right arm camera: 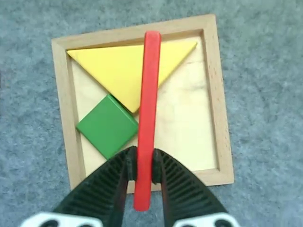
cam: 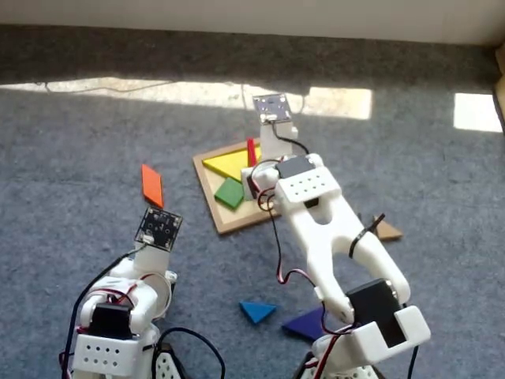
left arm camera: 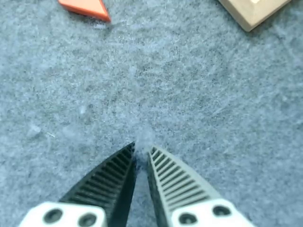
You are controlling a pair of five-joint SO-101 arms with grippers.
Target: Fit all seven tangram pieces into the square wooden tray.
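Half the tray (right arm camera: 222,104) lies bare beneath the edge-on red piece (right arm camera: 150,94).

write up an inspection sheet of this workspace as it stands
surface: grey carpet, sunlit patch at far side
job's things: wooden tray holds yellow triangle and green square; red piece on edge over tray; orange parallelogram, blue triangle, dark blue piece, brown triangle on carpet outside
clutter: nothing seen
grippers: left pincer shut, empty, over carpet; right pincer shut on red piece
cables: red and black wires along right arm
surroundings: pale wall beyond carpet
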